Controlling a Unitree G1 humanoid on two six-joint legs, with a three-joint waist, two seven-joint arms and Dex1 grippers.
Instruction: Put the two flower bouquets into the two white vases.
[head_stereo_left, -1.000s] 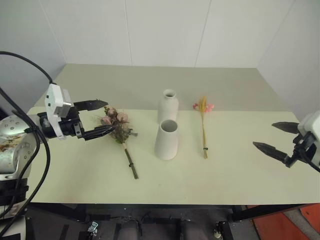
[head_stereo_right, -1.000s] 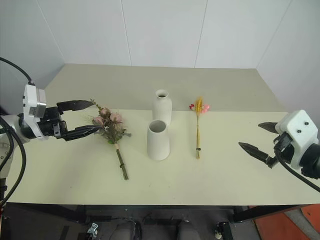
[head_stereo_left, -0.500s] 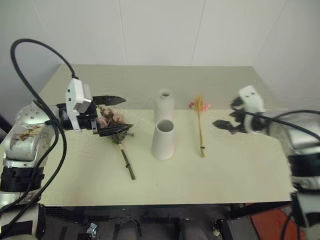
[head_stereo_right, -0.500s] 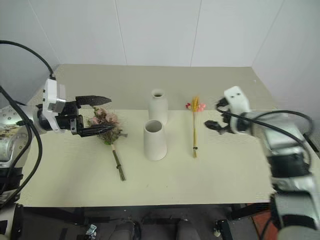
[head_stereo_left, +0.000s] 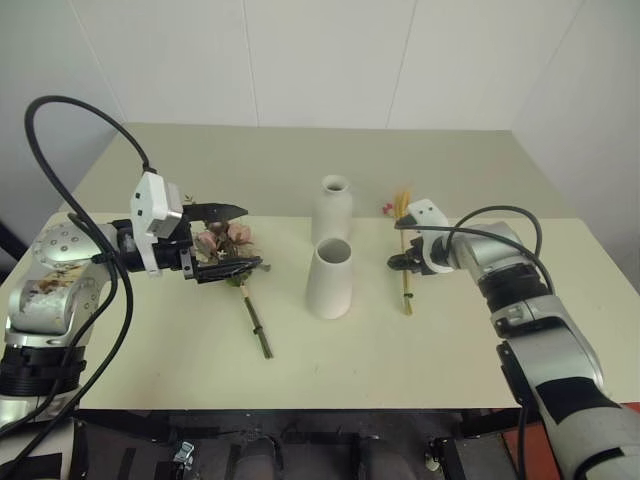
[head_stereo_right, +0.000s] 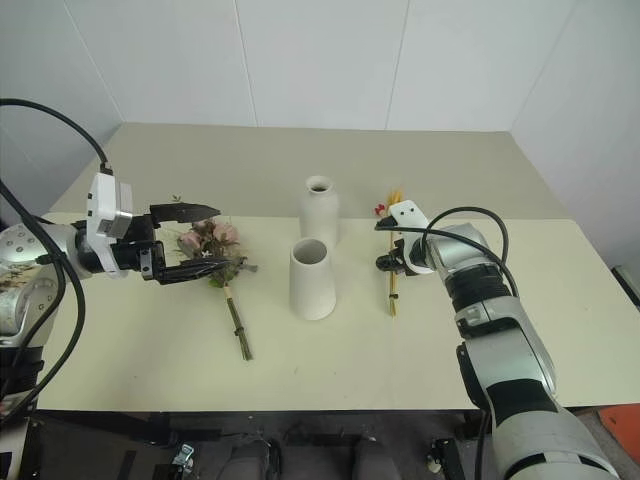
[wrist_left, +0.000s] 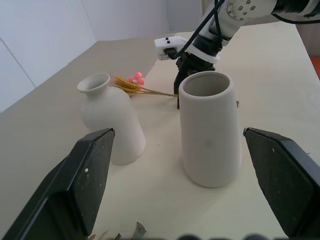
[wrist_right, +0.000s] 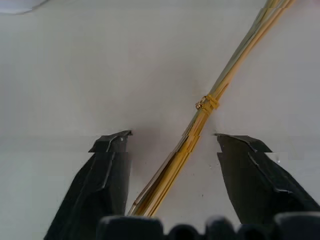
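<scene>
On the near part of the bench (head_stereo_left: 420, 350) we see the brown stems of the rose bouquet (head_stereo_left: 238, 262), which lies flat with its pink heads and grey-green leaves pointing away from us. Our left hand (head_stereo_left: 232, 240) hovers just over those blooms with its two black fingers spread wide, one above the flowers and one at their near edge; nothing is gripped between them.

A little further in stands the cone-shaped vase (head_stereo_left: 331, 278), upright, its wide round mouth open to us. Just to its right lies the wheat stalk (head_stereo_left: 405, 270), flat on the bench, its stem running away from us to the yellow ears and small pink blossoms at the far end. Our right hand (wrist_right: 172, 137) sits down at the stem's lower half, a finger on either side of the yellow stem and partly open; the fingers (wrist_right: 111, 160) stand clear of the stem on both sides, so it is straddled, not pinched. A small tie binds the stem just beyond the fingertips.

Behind the cone vase, close to it, stands the bottle-shaped vase (head_stereo_left: 335, 208), upright with its narrow neck up.
</scene>
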